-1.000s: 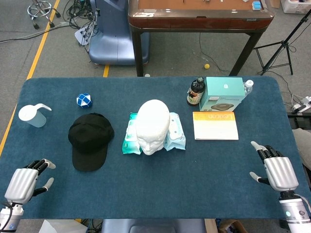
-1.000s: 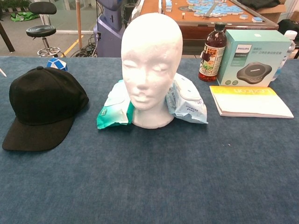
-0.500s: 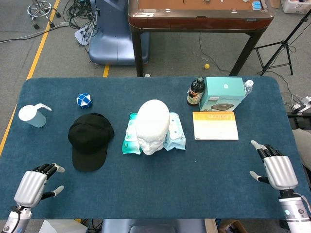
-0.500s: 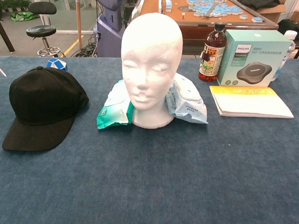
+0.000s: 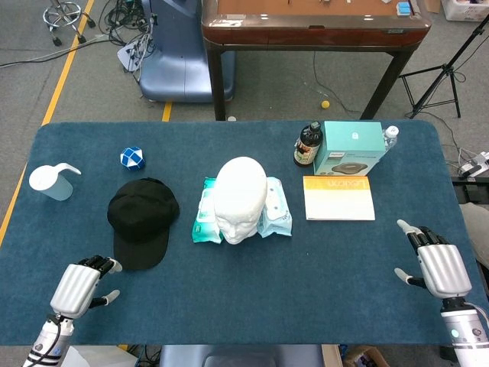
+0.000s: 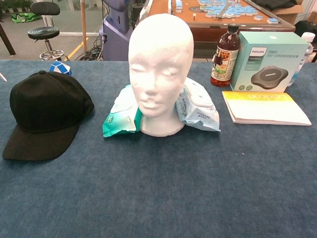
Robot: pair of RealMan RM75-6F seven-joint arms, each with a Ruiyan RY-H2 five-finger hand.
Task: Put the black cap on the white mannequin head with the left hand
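Item count on the tabletop (image 5: 229, 298):

- Black cap (image 5: 140, 220): one.
- White mannequin head (image 5: 240, 198): one.
- Wet-wipe packs: two, one (image 6: 120, 112) on each side (image 6: 199, 108) of the head.
- Dark bottle (image 6: 225, 49): one.
- Clear bottle (image 5: 390, 136): one, partly hidden behind the box.
- Teal box (image 6: 268, 61): one.
- Booklet (image 5: 338, 197): one.
- Blue-and-white puzzle ball (image 5: 132, 158): one.
- White jug (image 5: 52, 182): one.
- Robot hands: two, the left hand (image 5: 79, 287) and the right hand (image 5: 437, 267).
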